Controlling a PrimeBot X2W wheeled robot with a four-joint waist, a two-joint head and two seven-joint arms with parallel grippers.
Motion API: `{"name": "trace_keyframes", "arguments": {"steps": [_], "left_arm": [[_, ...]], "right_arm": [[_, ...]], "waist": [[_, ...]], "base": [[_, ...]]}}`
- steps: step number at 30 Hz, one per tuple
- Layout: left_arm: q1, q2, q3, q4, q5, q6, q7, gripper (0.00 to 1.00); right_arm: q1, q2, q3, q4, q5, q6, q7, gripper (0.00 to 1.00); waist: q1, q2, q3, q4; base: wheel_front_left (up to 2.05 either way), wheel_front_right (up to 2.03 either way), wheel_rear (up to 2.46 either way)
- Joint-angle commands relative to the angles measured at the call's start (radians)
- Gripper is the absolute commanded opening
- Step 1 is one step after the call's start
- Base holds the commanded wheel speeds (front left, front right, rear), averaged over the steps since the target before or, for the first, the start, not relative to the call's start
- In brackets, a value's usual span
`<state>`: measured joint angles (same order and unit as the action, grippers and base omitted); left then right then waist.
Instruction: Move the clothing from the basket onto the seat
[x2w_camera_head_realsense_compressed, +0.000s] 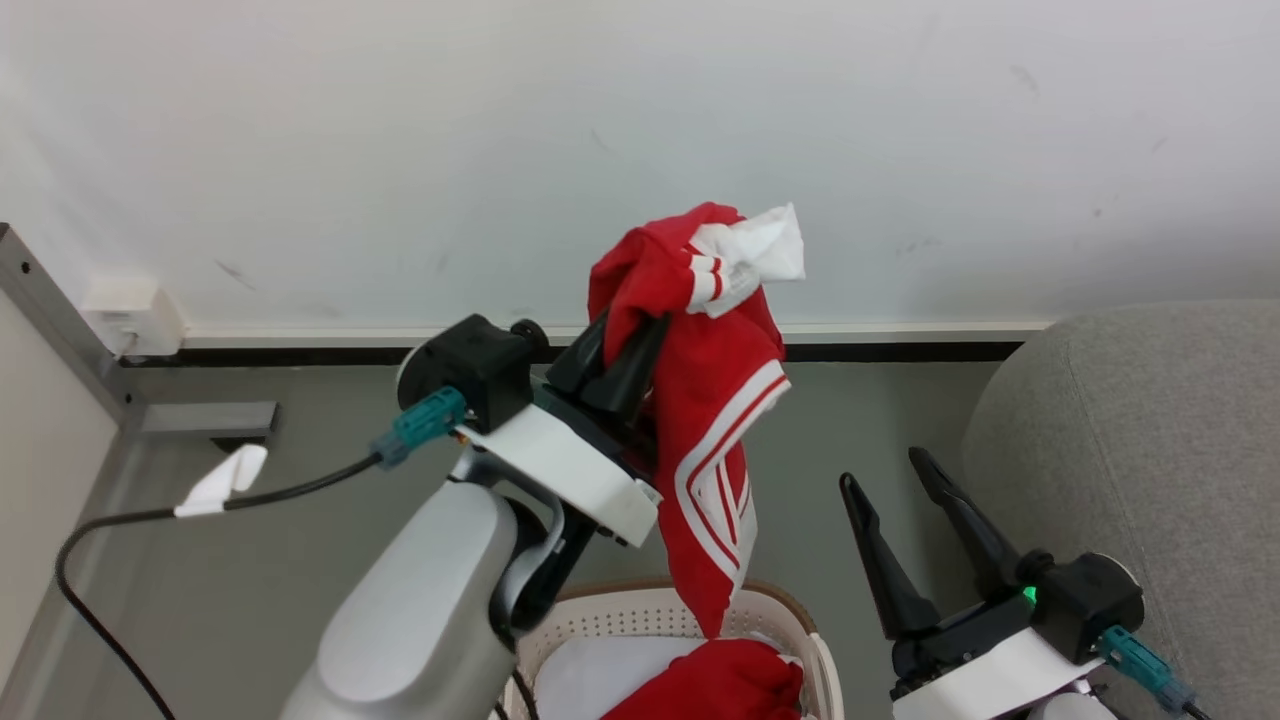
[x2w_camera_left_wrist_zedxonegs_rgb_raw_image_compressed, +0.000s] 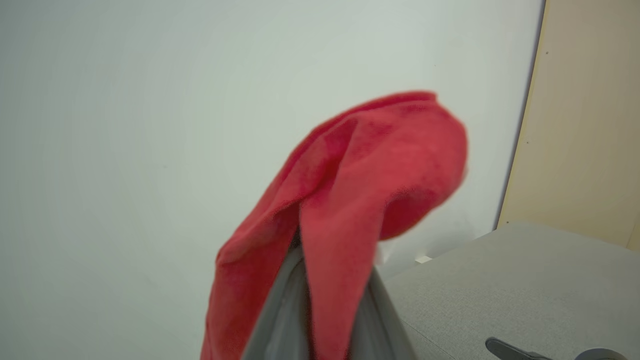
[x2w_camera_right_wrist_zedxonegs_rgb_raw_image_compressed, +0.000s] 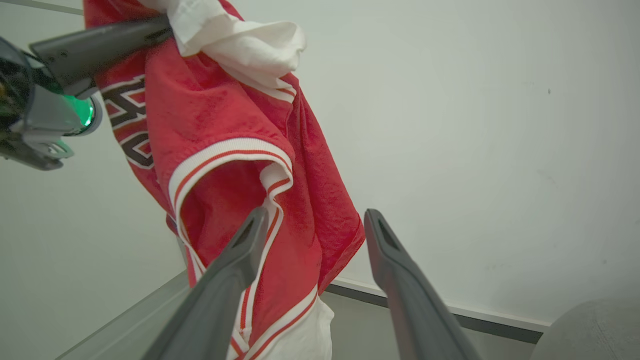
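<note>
1. Red cloth lies nearest: a bunched red garment (x2w_camera_head_realsense_compressed: 720, 685) sits in the cream perforated laundry basket (x2w_camera_head_realsense_compressed: 640, 612) at the near edge, on a white liner sheet (x2w_camera_head_realsense_compressed: 590, 685). This piece has not been lifted.
2. Just beyond, on the left, the left pincer (x2w_camera_head_realsense_compressed: 633, 330) is clamped on a second piece, a red sportswear garment (x2w_camera_head_realsense_compressed: 715, 440) with white stripes, white trim and dark lettering. It hangs free in the air, with its lowest tip dangling past the basket's far rim, close to the red cloth inside. None of it touches the sofa.
3. On the near right, the right pincer (x2w_camera_head_realsense_compressed: 883, 468) has its fingers spread wide and holds nothing. It stands between the hanging garment and the sofa, apart from both.
4. Further right, the light-grey fabric sofa (x2w_camera_head_realsense_compressed: 1140, 440) carries no clothing on the part that shows.
5. Farthest off are the grey floor (x2w_camera_head_realsense_compressed: 300, 440) and the white wall (x2w_camera_head_realsense_compressed: 500, 150).
6. The task looks to be at an early stage. One garment is out of the basket but not yet set down, so it has to be carried right and released on the sofa. At least one more is waiting in the basket, and whether others lie under it cannot be told.
</note>
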<state>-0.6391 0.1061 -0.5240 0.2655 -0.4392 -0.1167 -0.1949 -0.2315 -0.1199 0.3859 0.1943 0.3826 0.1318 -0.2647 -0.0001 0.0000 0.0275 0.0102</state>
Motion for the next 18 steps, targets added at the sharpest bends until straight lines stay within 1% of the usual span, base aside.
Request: {"name": "trace_keyframes", "arguments": {"steps": [1,6,12,15,18], "left_arm": [[0.017,-0.003,-0.006,-0.005,-0.006,-0.001,-0.001,0.0],[0.034,-0.022,-0.067,-0.03,-0.02,-0.005,0.009,0.0],[0.044,-0.042,-0.149,-0.065,-0.053,-0.009,0.021,0.0],[0.049,-0.047,-0.186,-0.081,-0.07,-0.011,0.024,0.0],[0.053,-0.051,-0.227,-0.097,-0.094,-0.013,0.03,0.0]], "right_arm": [[-0.018,-0.003,0.016,0.015,0.019,-0.002,0.001,1.0],[-0.063,-0.022,0.084,0.113,0.042,-0.002,0.001,1.0],[-0.123,-0.033,0.145,0.24,0.069,-0.002,0.001,1.0],[-0.146,-0.036,0.164,0.276,0.075,-0.002,0.001,1.0],[-0.159,-0.038,0.169,0.284,0.081,-0.002,0.001,1.0]], "waist": [[0.0001,0.0,-0.008,0.013],[0.0001,0.0,-0.023,0.061],[0.0001,0.0,-0.037,0.141],[0.0001,0.0,-0.046,0.184],[0.0001,0.0,-0.054,0.23]], "base": [[0.0,0.0,0.0],[0.0,0.0,0.0],[0.0,0.0,0.0],[0.0,0.0,0.0],[0.0,0.0,0.0]]}}
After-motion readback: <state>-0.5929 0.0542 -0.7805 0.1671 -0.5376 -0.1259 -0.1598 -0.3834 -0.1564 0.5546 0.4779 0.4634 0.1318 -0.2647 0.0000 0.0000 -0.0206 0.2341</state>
